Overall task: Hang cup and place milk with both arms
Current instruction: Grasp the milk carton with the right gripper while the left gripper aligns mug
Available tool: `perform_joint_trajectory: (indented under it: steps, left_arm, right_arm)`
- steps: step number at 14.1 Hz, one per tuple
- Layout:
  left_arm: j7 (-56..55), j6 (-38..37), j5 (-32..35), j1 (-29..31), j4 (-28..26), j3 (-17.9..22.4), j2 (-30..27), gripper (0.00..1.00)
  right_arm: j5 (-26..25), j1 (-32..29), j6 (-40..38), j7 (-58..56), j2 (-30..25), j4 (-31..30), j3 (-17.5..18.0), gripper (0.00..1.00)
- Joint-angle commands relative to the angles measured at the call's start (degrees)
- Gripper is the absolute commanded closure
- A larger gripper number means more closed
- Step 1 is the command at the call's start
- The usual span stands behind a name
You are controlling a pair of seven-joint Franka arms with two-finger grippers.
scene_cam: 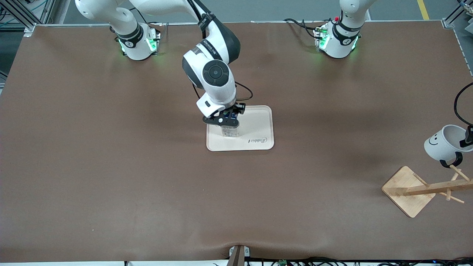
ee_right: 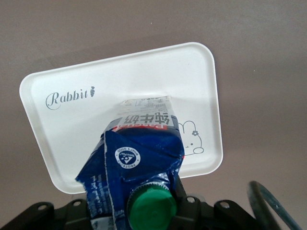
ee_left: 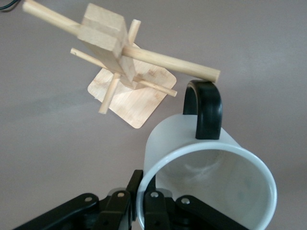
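Two arms at work over a brown worktop [scene_cam: 111, 166]. The right end effector [scene_cam: 226, 120] is pressed together on the milk [ee_right: 139, 163], pinching the carton's crumpled blue top beside the green cap [ee_right: 151, 206]; the carton's base stands on, or just above, the cream tray [scene_cam: 258, 125] at the middle of the worktop, and contact cannot be confirmed. The left end effector [ee_left: 146, 211] pinches the rim of the cup [scene_cam: 445, 142], holding it tilted over the wooden rack [scene_cam: 425, 188] at the left arm's end of the worktop, its black handle [ee_left: 204, 108] touching or just beside the tip of one peg [ee_left: 177, 62].

Risks, as judged from this arrangement: the handle may ride over the peg tip rather than thread onto it, so a release would drop the cup; a sideways push could tip the light rack, which stands only on its small base. The carton's top is already creased, so the grip may deform it further, and an early release could leave it toppling on the tray.

The worktop is a smooth brown mat, slightly rippled at the camera edge. Grey floor, aluminium framing and cables border it.
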Motion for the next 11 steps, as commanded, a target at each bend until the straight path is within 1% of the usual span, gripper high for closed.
perform_joint_trajectory:
  steps: [1,2,3,6,8,10,11]
  left_arm:
    - [0.53,0.26,-1.47,-0.01,0.12,-1.33,-0.92,1.0]
    - [0.45,0.35,-1.47,-0.01,0.21,-1.68,-1.0,1.0]
    - [0.36,0.35,-1.47,-0.1,0.21,-2.12,-1.0,1.0]
    - [2.11,0.35,-0.94,0.25,0.48,-1.86,-0.74,1.0]
    - [4.48,0.7,-0.94,0.51,0.48,-1.6,-0.21,1.0]
    - [4.93,0.87,-0.94,0.69,0.56,-1.25,0.14,1.0]
    - [4.93,0.96,-0.94,0.69,0.74,-1.24,0.14,1.0]
  right_arm:
    - [0.44,0.61,-0.88,4.0,-0.01,1.69,-1.14,1.0]
    - [0.26,-0.09,-1.41,6.81,-1.14,2.56,-1.31,1.0]
    - [0.26,-1.57,-3.76,7.53,-2.63,3.09,-1.49,1.0]
    - [-0.26,-4.22,-13.69,7.72,-3.61,8.09,-2.63,1.0]
    - [-0.18,-5.01,-17.31,7.37,-4.05,10.74,-4.91,1.0]
    - [0.0,-5.97,-18.99,6.67,-6.33,10.57,-7.54,1.0]
    - [-0.09,-6.68,-20.38,5.1,-7.21,10.31,-7.73,1.0]
